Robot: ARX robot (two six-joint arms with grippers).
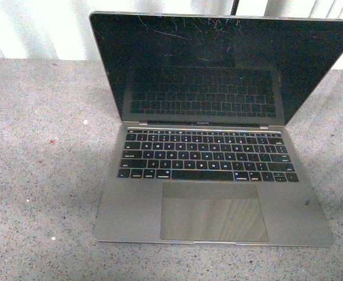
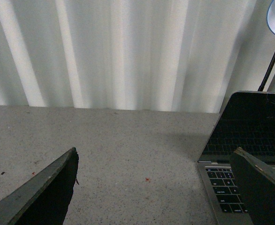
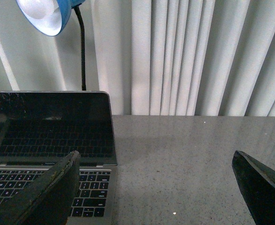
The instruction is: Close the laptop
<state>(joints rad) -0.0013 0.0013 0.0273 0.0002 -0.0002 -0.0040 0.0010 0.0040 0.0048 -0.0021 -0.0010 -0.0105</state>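
1. A slim grey-silver laptop (image 1: 215, 132) stands open on a speckled grey table (image 1: 43, 175). It fills the middle and right of the front view, with its base flat and its front edge nearest the camera.
2. Its lid leans slightly back past upright. The screen (image 1: 218, 64) is dark and glossy, has fine scratches near the top, and mirrors the keyboard.
3. Black keys (image 1: 206, 155) sit below the hinge, with a large trackpad (image 1: 213, 211) in front of them.
4. The left gripper (image 2: 156, 159) is by the laptop's (image 2: 250, 136) left side, above bare table. Its jaws are spread wide and hold nothing. One dark finger (image 2: 259, 187) shows in front of the keyboard's left end.
5. The right gripper (image 3: 155, 159) is by the laptop's (image 3: 48, 131) right side. Its jaws are also spread wide and hold nothing. One finger (image 3: 43, 192) overlaps the keyboard's right end in the picture.
6. A white pleated curtain (image 2: 128, 51) hangs behind the table. A blue lamp (image 3: 46, 16) on a black bendy neck rises behind the lid.
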